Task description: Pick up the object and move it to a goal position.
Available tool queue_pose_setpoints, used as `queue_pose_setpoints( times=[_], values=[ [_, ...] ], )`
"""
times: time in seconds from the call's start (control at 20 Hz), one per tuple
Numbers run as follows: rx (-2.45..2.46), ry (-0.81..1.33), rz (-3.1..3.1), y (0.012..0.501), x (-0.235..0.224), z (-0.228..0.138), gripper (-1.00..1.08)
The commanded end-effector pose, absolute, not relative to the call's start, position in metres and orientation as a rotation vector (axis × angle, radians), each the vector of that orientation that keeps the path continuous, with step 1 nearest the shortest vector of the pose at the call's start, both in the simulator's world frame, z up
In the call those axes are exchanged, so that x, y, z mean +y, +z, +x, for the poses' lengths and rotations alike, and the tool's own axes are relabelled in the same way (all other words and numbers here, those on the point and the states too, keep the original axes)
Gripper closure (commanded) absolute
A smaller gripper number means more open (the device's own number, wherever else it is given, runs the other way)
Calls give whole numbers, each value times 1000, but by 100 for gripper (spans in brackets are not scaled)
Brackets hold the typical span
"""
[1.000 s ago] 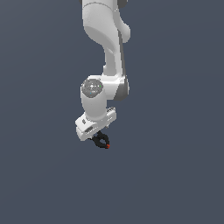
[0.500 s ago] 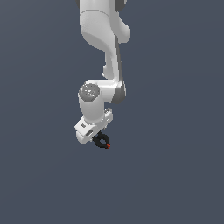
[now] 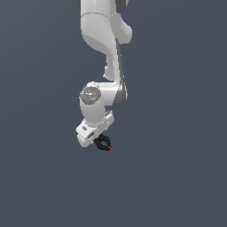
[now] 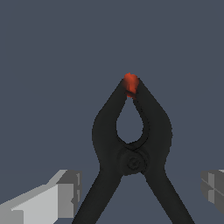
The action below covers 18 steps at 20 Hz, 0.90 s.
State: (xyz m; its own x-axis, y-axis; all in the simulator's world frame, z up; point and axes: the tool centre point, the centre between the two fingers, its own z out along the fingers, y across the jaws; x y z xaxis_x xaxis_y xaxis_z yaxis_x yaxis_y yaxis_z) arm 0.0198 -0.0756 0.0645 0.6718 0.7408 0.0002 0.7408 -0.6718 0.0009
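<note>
The object (image 3: 104,144) is a small black spring clamp with a red-orange tip (image 3: 110,148), and it lies just under the white gripper (image 3: 101,141). In the wrist view the object (image 4: 131,140) fills the middle, with its tip (image 4: 131,84) pointing away and its two handles splaying back between the grey fingers (image 4: 65,192). The gripper (image 4: 140,189) is open around the object at its handles. Both fingertips show in the wrist view, clear of the object.
Around the arm (image 3: 106,40) in the exterior view is only a plain dark grey-blue background. No goal marker or other object shows in either view.
The arm's wrist joint has sunk slightly and the hand has barely shifted. The clamp stays at the same spot.
</note>
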Motion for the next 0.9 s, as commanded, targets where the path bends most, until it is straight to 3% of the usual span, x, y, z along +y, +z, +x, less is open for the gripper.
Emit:
queue_pose_setpoints(
  times=[0.0, 0.55, 0.6, 0.85],
  values=[
    [1274, -1, 2872, 56, -75, 19, -92],
    [1279, 0, 2869, 19, -75, 20, -92],
    [1279, 0, 2869, 19, -75, 20, 108],
    [1279, 0, 2869, 19, -75, 20, 108]
  ],
)
